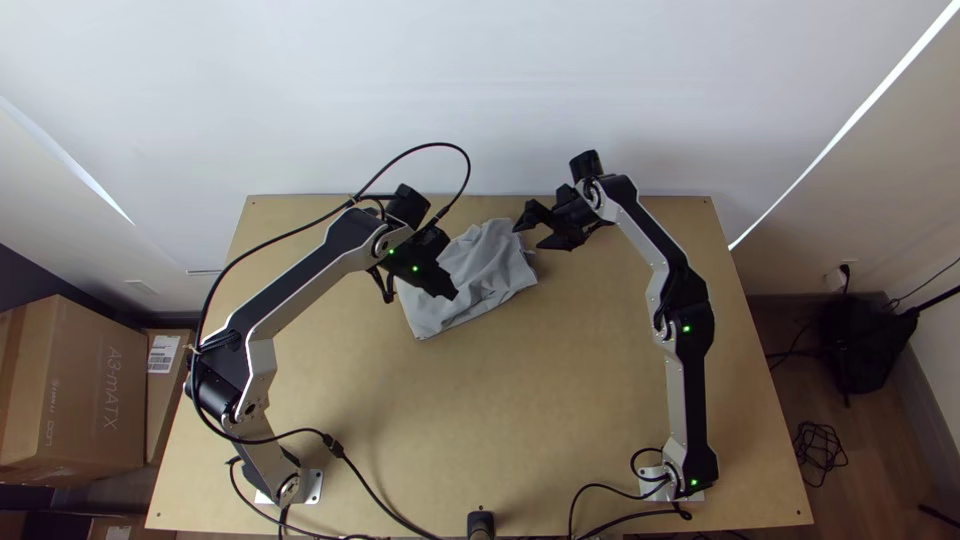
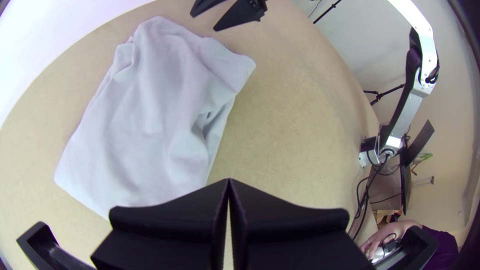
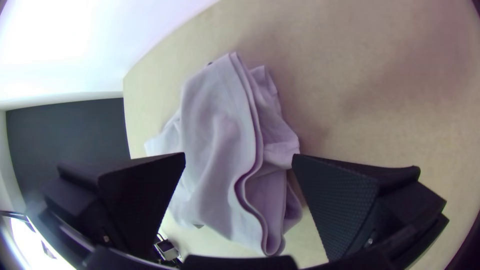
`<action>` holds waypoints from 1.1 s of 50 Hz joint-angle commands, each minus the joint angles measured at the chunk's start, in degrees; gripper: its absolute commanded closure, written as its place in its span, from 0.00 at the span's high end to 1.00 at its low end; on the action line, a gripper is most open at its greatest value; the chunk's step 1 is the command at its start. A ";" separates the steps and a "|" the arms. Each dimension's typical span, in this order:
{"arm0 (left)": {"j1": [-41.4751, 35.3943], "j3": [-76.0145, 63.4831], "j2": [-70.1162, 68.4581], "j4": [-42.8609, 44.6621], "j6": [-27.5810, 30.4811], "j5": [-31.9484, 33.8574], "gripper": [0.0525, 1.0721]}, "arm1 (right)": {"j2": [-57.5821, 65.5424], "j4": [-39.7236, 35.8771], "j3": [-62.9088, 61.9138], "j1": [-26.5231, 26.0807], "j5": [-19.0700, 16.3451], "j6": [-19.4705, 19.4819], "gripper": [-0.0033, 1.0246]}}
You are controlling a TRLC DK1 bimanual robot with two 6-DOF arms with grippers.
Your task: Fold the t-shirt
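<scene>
Top view: light-grey cloth t-shirt (image 1: 490, 262), folded and rumpled, on far half of light wooden table (image 1: 480, 400); left wide black-fingered gripper (image 2: 228, 182), pressed closed, nothing between; right wide black-fingered gripper (image 3: 239, 156), parted near layered edge (image 3: 257, 150); likely hazard, slipped fold, from pinching only upper layers.

Cardboard boxes (image 1: 95, 375) stand left of the wooden table (image 1: 500, 400).

Robotics lab, two arms (image 1: 686, 400) on wooden table (image 1: 500, 420), cables (image 1: 333, 447), cardboard boxes (image 1: 90, 400)
</scene>
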 commanded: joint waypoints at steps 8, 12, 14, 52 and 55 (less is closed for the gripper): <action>1.88 -1.53 -3.34 -0.29 0.62 0.42 0.03 | 4.24 -0.84 -0.50 4.89 -0.84 -1.99 0.96; 2.58 -1.53 -3.95 -0.38 0.62 0.42 0.03 | 4.68 -1.19 -0.15 6.39 -0.84 -2.60 0.92; 3.02 -1.70 -4.30 -0.47 0.53 0.42 0.03 | 5.03 -2.25 0.21 7.00 -0.93 -3.39 0.87; 7.33 -4.08 -11.42 -0.38 -0.61 0.42 0.03 | -5.78 0.56 -14.38 -14.00 -1.45 -7.79 0.02; 8.30 -4.60 -12.65 -0.38 -0.97 0.42 0.03 | -7.27 2.15 -16.84 -17.52 -1.01 -7.70 0.02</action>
